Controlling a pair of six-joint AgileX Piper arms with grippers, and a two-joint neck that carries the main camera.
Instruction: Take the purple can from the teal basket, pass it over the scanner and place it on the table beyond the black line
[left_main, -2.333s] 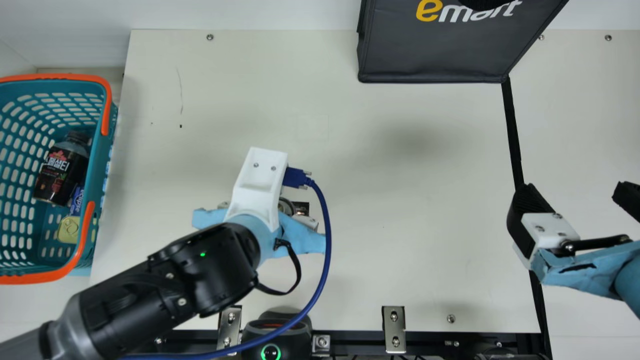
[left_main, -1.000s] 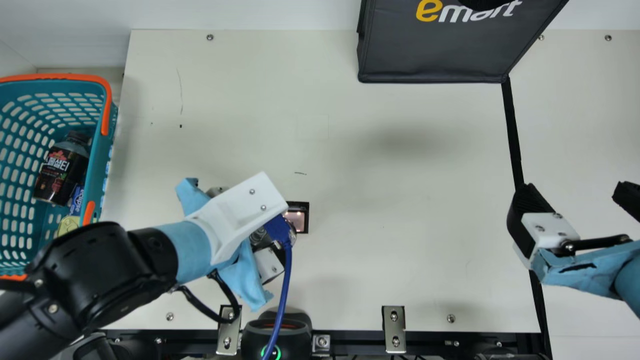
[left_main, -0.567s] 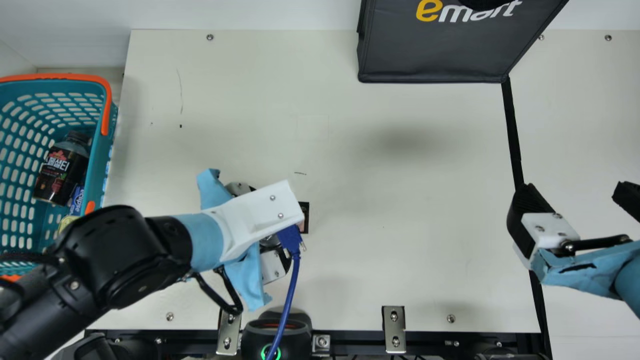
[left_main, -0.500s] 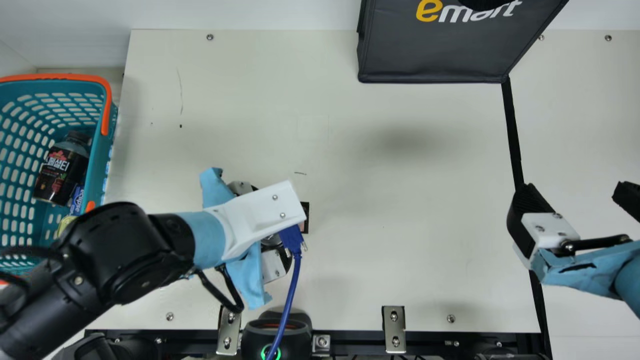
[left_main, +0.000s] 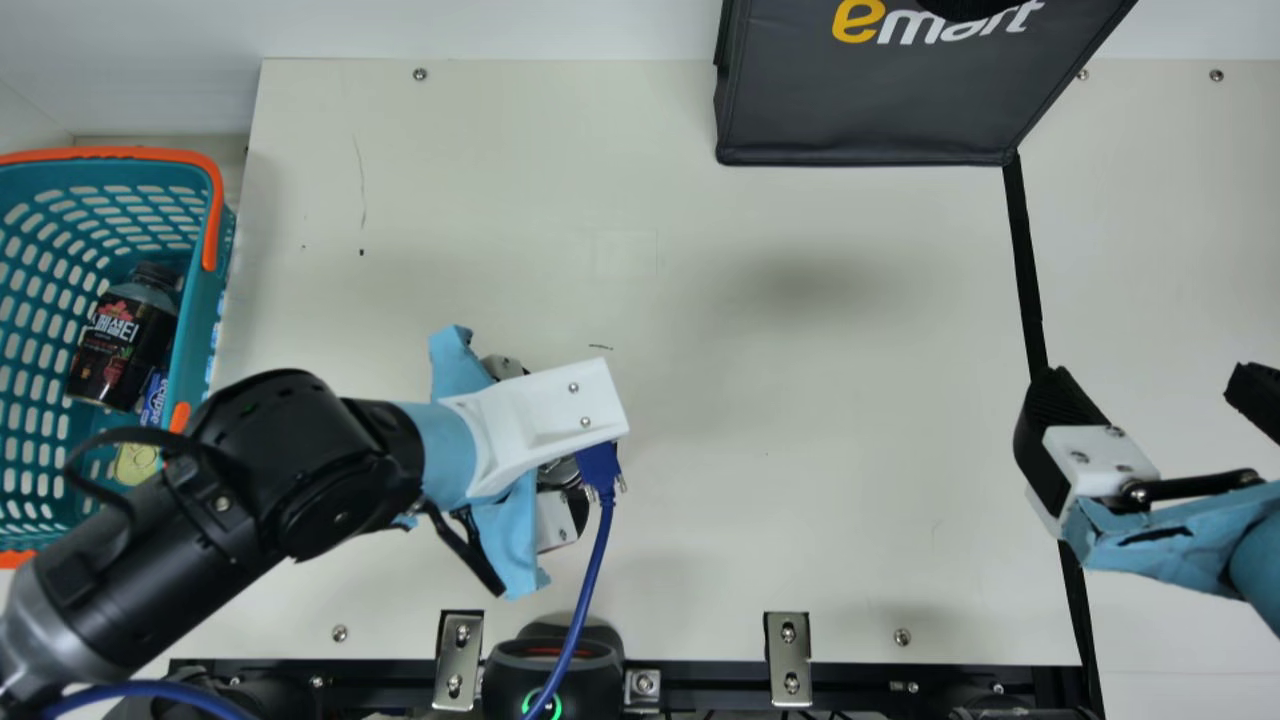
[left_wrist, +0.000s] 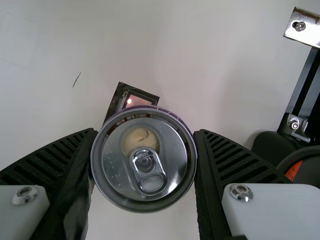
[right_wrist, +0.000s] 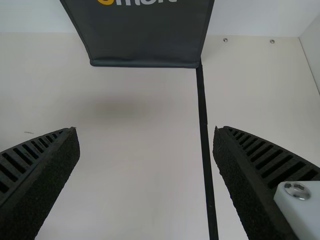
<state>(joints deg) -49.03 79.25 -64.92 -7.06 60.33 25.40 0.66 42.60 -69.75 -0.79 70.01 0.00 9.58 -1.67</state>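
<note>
In the main view my left gripper (left_main: 556, 520) is over the table left of centre, its fingertips hidden beneath its white mount. The left wrist view has my left gripper (left_wrist: 145, 152) shut on the purple can (left_wrist: 144, 160), its silver lid and tab facing the camera. Partly behind the can is the scanner window (left_wrist: 137, 100), set in the table. My right gripper (left_main: 1155, 392) stands open and empty near the black line (left_main: 1022, 250); the right wrist view shows this right gripper (right_wrist: 146, 135) with its fingers wide apart. At the far left is the teal basket (left_main: 200, 300).
A dark bottle (left_main: 122, 345), a blue pack (left_main: 153, 400) and a yellow item (left_main: 136, 463) lie in the basket. A dark bag (left_main: 870, 90) stands at the back. A black device (left_main: 550, 665) with a green ring and metal brackets (left_main: 787, 655) line the front edge.
Since a second ago my left arm has moved to the right with the can, and its gripper now covers the scanner window in the main view. My right arm has kept still.
</note>
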